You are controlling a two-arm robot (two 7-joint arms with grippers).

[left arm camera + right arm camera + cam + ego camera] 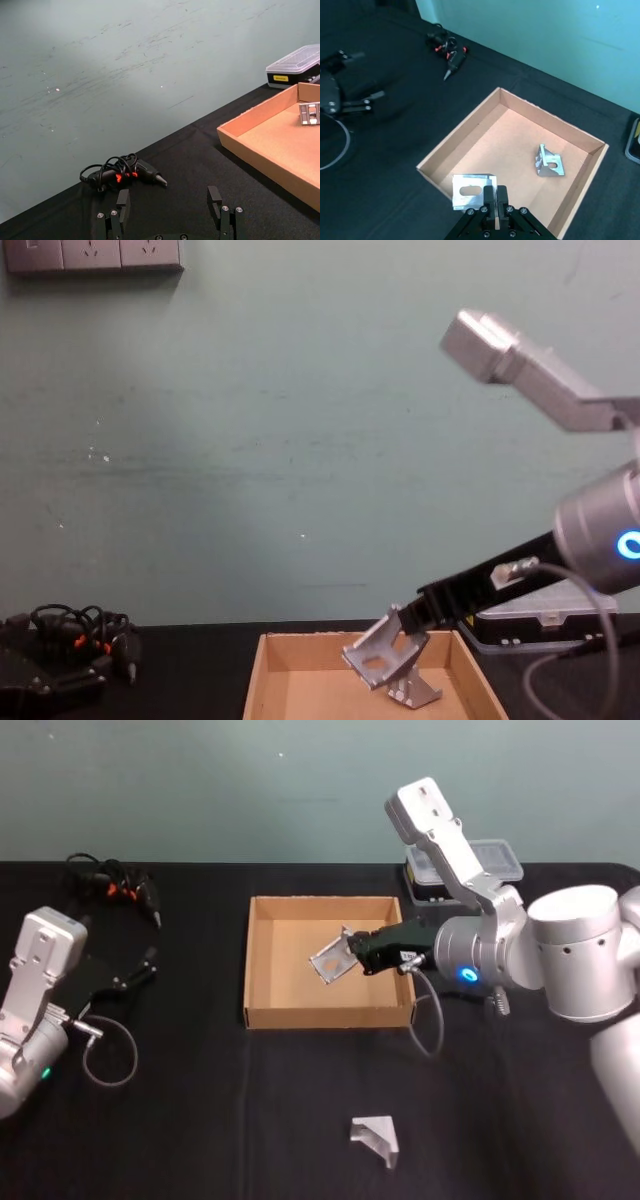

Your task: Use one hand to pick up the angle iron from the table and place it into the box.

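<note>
Nearest us, at the front of the table (200, 1120), a loose angle iron (375, 1141) lies on its own, well apart from the box (330, 1016) and untouched.

Behind it is the action. The right gripper (352, 956) reaches in from the right and hangs over the cardboard box, jaws pinched narrow on a held angle iron (330, 961). The wrist camera shows it plainly: the black fingers (501, 196) nip one flange, and the slotted face juts out ahead of them, clear of the box floor. From the chest side the bracket hangs tilted, low between the box walls but not down yet. Just beneath and beside it, a boxed angle iron (550, 161) already rests on the cardboard.

So I read this as the placing step. The carry looks done and the release is yet to come. The next move should be a short drop in height, then opening the fingers. It would be better done over bare cardboard, so the piece doesn't clatter onto the one below.

Over on the left of the table, the left gripper (147, 966) sits parked, fingers spread wide with nothing between them, near a corded black tool (125, 888).
</note>
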